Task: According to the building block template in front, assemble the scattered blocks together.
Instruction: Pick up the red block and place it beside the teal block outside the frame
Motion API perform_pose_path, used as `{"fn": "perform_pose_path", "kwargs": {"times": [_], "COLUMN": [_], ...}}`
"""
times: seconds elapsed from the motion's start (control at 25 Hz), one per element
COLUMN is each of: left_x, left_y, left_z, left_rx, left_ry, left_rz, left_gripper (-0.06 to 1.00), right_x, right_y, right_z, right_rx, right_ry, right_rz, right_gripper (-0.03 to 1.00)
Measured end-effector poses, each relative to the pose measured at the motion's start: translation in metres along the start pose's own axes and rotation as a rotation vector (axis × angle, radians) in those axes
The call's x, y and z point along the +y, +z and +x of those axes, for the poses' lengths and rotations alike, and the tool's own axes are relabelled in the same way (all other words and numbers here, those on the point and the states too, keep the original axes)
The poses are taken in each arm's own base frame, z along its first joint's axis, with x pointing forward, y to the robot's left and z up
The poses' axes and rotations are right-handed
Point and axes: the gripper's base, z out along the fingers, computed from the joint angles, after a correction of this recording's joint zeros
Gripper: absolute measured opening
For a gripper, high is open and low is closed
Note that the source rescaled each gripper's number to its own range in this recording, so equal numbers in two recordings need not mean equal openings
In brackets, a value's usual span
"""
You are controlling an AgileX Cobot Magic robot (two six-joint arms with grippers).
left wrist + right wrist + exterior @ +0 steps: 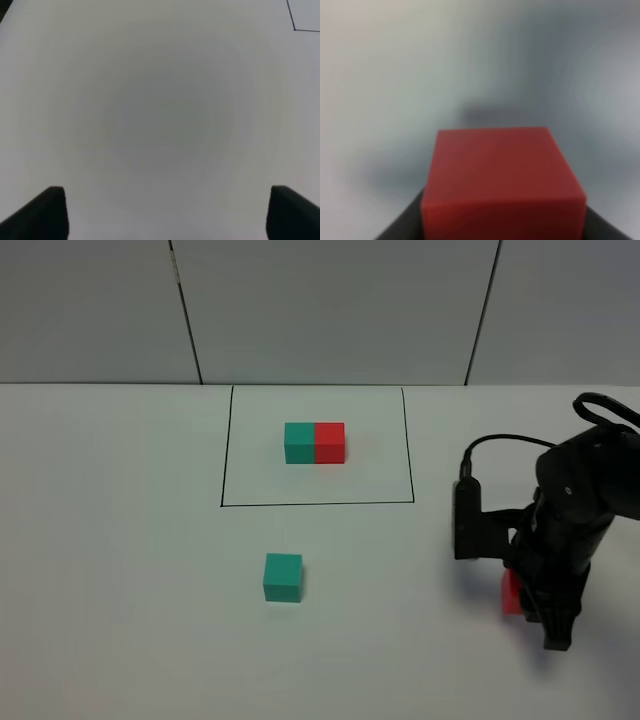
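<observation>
The building block template (314, 442), a teal cube joined to a red cube, lies inside a black drawn rectangle (318, 504) at the table's middle back. One of the scattered blocks, a teal cube (283, 576), sits alone in front of that rectangle. The other one, a red cube (502, 180), is held between the black fingers of my right gripper (502, 222), which is shut on it. In the exterior high view only a red sliver (511, 592) shows beside the right gripper (540, 610). My left gripper (165, 210) is open over bare table, with nothing between its fingers.
The white table (120, 570) ends at a grey panelled wall (320, 310). A corner of the drawn rectangle (295, 29) shows in the left wrist view. The right arm's black body and cable (590, 490) stand at the table's right side.
</observation>
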Motion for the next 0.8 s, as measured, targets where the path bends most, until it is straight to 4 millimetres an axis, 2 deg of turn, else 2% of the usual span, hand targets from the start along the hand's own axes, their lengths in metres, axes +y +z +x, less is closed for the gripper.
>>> {"fn": "perform_pose_path", "kwargs": {"times": [0.16,0.48,0.8], "left_x": [0.000,0.000,0.000], "left_y": [0.000,0.000,0.000], "left_z": [0.000,0.000,0.000], "left_rx": [0.000,0.000,0.000], "left_ry": [0.000,0.000,0.000], "left_rz": [0.000,0.000,0.000], "left_gripper": [0.92,0.92,0.92], "right_x": [-0.007,-0.011,-0.017], "right_y": [-0.005,0.020,0.033], "right_z": [-0.026,-0.071,-0.105], "right_rx": [-0.002,0.033,0.017], "right_ry": [-0.036,-0.063,-0.085], "right_rz": [0.024,-0.015,-0.013], "right_gripper": [0.41,0.41,0.41]}}
